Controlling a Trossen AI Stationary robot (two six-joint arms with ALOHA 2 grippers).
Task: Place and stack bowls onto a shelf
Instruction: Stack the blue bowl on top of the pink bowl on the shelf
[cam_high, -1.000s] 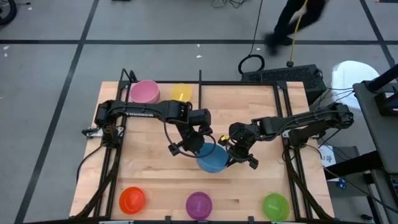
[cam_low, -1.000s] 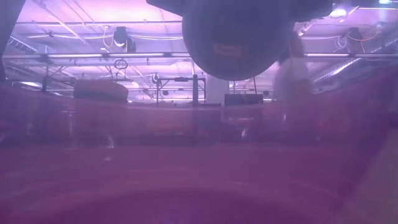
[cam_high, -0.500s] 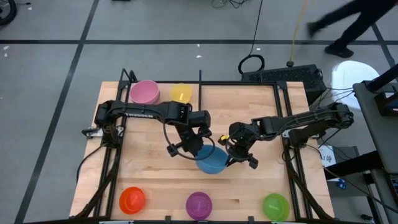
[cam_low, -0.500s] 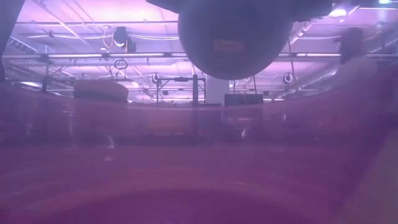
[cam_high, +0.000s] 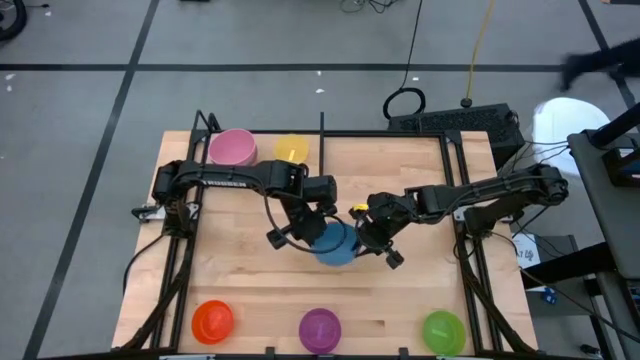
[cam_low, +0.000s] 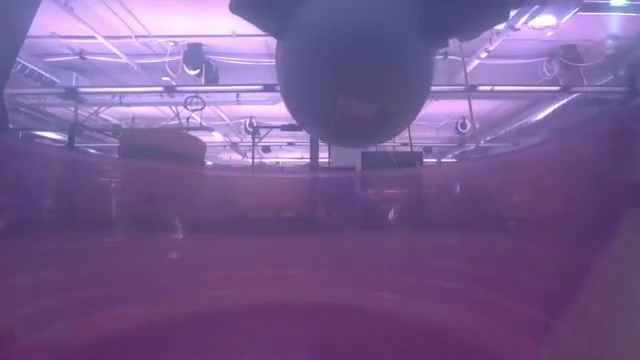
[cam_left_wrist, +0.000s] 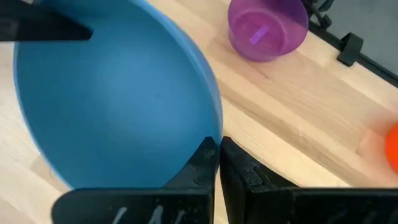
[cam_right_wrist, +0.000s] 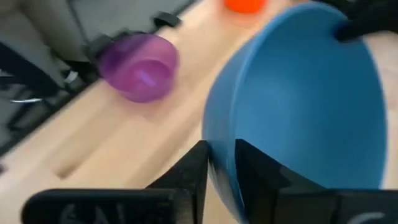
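A blue bowl (cam_high: 335, 243) hangs in the air over the middle of the table, held by my left gripper; the low view shows its underside (cam_low: 355, 80) clear of the tabletop. My left gripper (cam_high: 308, 232) is shut on the bowl's left rim, and my right gripper (cam_high: 366, 236) is opening at the right rim. A pink bowl (cam_high: 233, 148) and a yellow bowl (cam_high: 291, 150) stand at the far edge, left of the shelf's upright black divider (cam_high: 322, 125). Orange (cam_high: 213, 320), purple (cam_high: 319, 328) and green (cam_high: 443, 330) bowls sit along the near edge. My left gripper pinches the blue bowl's rim (cam_left_wrist: 214, 134), with one finger (cam_left_wrist: 202, 163) inside the bowl and the other (cam_left_wrist: 236, 167) outside. The bowl is lifted clear of the table. My right gripper is letting go of the opposite rim (cam_right_wrist: 217, 163), one finger (cam_right_wrist: 255, 168) inside and one (cam_right_wrist: 191, 169) outside, coming from the table's right.
Black frame rods run along the table's left and right sides (cam_high: 470, 290). Bare wood lies between the held bowl and the row of bowls at the near edge. A cable and dark equipment (cam_high: 455, 122) lie beyond the far edge.
Both grippers have carried the blue bowl a short way toward the far edge and slightly left; the left has just shut on the rim, and the right has begun to let go. In the low view its underside now hangs a little lower. A person beyond the table has walked off to the right.
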